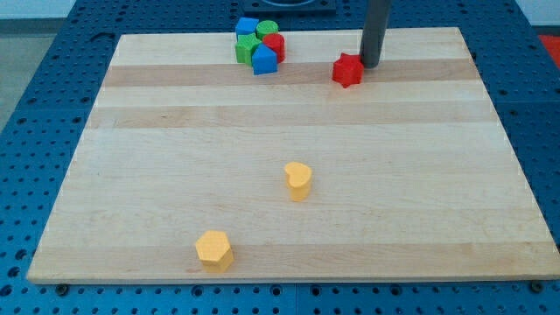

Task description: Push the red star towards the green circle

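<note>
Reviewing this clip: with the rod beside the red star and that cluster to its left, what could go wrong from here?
1. My tip sits at the red star's upper right edge; an off-centre push may spin it away.
2. The green circle is packed among the red block and blue blocks; the star may scatter them.

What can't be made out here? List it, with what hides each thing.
- Camera view: the cluster at the view's top packs the blue block, green circle, red block, green block and blue block together; each hides part of its neighbours.
- My tip and the red star: contact too close to tell.
- The rod's upper end is cut off by the top edge.
</note>
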`<state>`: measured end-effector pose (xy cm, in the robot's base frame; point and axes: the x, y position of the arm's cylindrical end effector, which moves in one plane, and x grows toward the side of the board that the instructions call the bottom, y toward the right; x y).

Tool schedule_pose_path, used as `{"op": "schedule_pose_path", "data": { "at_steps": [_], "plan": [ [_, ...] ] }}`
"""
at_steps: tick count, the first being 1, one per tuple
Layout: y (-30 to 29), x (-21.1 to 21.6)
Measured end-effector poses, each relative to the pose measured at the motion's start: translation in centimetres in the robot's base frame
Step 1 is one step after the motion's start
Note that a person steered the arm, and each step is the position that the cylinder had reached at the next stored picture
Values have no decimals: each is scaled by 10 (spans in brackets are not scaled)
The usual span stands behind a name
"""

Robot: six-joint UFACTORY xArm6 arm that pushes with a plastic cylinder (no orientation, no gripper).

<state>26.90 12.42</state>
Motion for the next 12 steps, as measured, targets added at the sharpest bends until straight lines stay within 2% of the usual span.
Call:
{"op": "schedule_pose_path", "data": {
  "at_steps": [1, 2, 3, 4, 6, 7, 8, 9, 10, 12],
  "plan": [
    [12, 16],
    [27, 64],
    [-1, 83],
    [-29, 64],
    [-40, -8],
    [-40, -23],
    [-39, -10],
    [-1, -7],
    [16, -27],
    [-23, -42]
  ]
}}
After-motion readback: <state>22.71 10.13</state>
